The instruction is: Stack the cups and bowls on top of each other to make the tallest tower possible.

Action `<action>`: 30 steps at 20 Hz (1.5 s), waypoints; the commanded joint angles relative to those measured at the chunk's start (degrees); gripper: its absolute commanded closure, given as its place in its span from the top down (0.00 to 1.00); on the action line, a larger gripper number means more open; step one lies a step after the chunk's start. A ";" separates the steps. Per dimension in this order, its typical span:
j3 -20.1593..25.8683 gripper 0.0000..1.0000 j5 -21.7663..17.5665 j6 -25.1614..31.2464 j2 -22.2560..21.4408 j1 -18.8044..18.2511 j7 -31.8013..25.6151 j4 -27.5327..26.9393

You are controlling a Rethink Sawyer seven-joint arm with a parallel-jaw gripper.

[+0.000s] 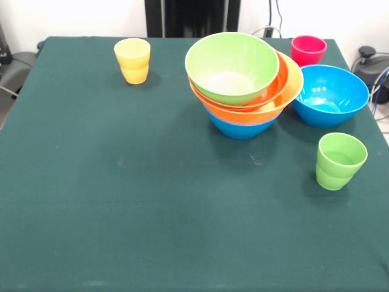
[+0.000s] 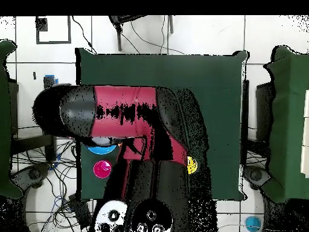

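I see four bowls nested in the tower (image 1: pixel 246 85); blue bowl (image 1: pixel 331 94) at 3 o'clock and three cups remain. Hand state: cannot tell.

Green cloth (image 1: pixel 121 201); yellow cup (image 1: pixel 132 59); red-pink cup (image 1: pixel 308 50); light green cup (image 1: pixel 339 160); lone blue bowl (image 1: pixel 330 95); tower (image 1: pixel 243 82) lime over orange-red, yellow-orange, blue; red-and-black arm (image 2: pixel 121 115).

3 cups: yellow (image 1: pixel 132 59), red-pink (image 1: pixel 307 50), light green (image 1: pixel 339 160). 5 bowls: 4 nested, 1 loose blue (image 1: pixel 331 95).
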 commanded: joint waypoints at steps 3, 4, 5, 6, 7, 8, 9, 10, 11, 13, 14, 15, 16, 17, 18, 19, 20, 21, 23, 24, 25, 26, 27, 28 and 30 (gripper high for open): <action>1.09 0.00 1.66 -8.36 0.97 2.77 11.40 11.73; 1.08 0.00 1.74 -8.94 1.15 2.87 11.43 11.95; 1.07 0.00 1.73 -9.34 1.30 2.97 11.46 12.06; 1.05 0.00 1.72 -9.75 1.45 3.08 11.49 12.18; 1.02 0.00 1.66 -10.05 1.60 3.20 11.54 12.25; 0.87 0.00 1.46 -10.09 1.69 3.38 11.62 12.16; 0.65 0.00 1.17 -10.00 1.74 3.58 11.75 12.02; 0.43 0.00 0.87 -10.23 1.81 3.78 11.91 12.08; 0.22 0.00 0.64 -10.15 1.79 3.88 11.82 11.99; -0.18 0.00 0.28 -10.06 1.71 4.14 11.63 12.05; -0.34 0.00 0.20 -10.11 1.67 4.27 11.62 12.19; -0.50 0.00 0.15 -10.44 1.70 4.45 11.72 12.51; -0.66 0.00 0.10 -10.77 1.74 4.63 11.81 12.82; -0.76 0.00 0.11 -11.13 1.84 4.76 11.90 13.04; -0.91 0.00 0.10 -11.42 1.82 4.88 11.89 13.36; -1.03 0.00 0.06 -11.87 1.93 5.01 12.02 13.65; -1.15 0.00 0.01 -12.33 2.04 5.14 12.14 13.94; -1.24 0.00 0.04 -12.91 2.19 5.26 12.32 14.33; -1.36 0.00 0.26 -14.11 2.31 5.33 12.33 15.27; -1.17 0.00 0.80 -14.61 2.42 5.15 12.17 15.87; -0.95 0.00 1.43 -15.18 2.57 4.93 12.05 16.53; -0.96 0.00 1.40 -15.93 2.76 4.89 11.97 16.75; -0.87 0.00 1.56 -16.43 2.93 4.79 11.86 16.99; -0.81 0.00 1.61 -16.97 3.09 4.76 11.80 17.19; -0.56 0.00 1.91 -19.03 3.57 4.61 11.75 18.11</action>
